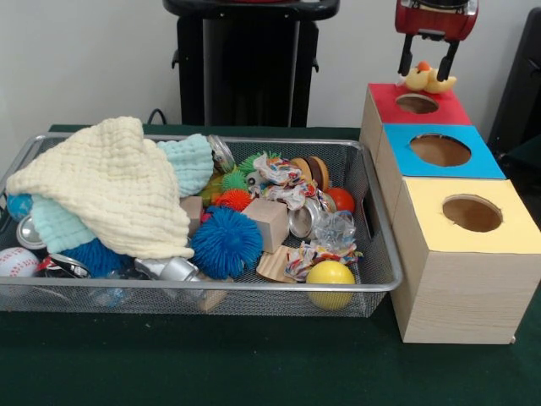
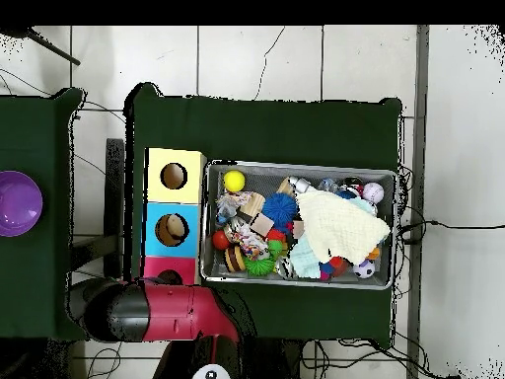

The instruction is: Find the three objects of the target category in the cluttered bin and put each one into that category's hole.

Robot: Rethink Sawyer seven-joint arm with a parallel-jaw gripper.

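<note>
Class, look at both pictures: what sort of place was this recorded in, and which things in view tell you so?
Probably a robotics lab set up for a sorting test. A red robot arm works at a green-covered table; a wire mesh bin holds jumbled toys; beside it stand three wooden boxes with colour-topped holes, over a tiled floor.

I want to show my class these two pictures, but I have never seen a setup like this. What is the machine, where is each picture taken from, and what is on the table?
It is a red and black robot arm. One picture faces it across the table; the other looks straight down. Its gripper holds a small yellow duck toy above the red box's hole. Beside that stand a blue box and a yellow box, each with a hole. The wire bin holds balls, wooden blocks, spiky toys and a pale yellow cloth.
</note>
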